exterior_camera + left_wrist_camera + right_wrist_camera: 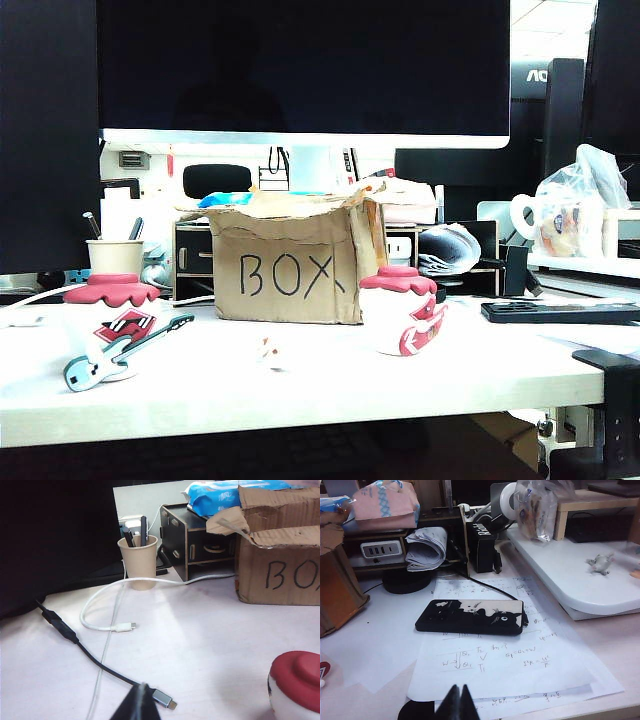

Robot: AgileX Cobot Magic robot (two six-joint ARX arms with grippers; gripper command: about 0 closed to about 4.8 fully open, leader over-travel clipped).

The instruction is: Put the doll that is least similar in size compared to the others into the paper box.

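Three dolls on the counter (330, 400), only one tiny: the doll (271, 352), a washed-out white speck with orange marks, just in front of the paper box (290, 270), between the guitar doll (112, 325) and the red-mouthed doll (402, 312), roughly midway, slightly nearer the left side. Neither arm seen in the exterior view. Left gripper (140, 702) with fingers pressed together, low over a black cable (90, 657), red cap (300, 672) nearby. Right gripper (459, 702) likewise pressed shut, above handwritten papers (510, 665) and a cat-print phone (470, 616). Tiny doll absent from both wrist views; long axis and footing unreadable through glare. Left probably nearer, hard to judge.
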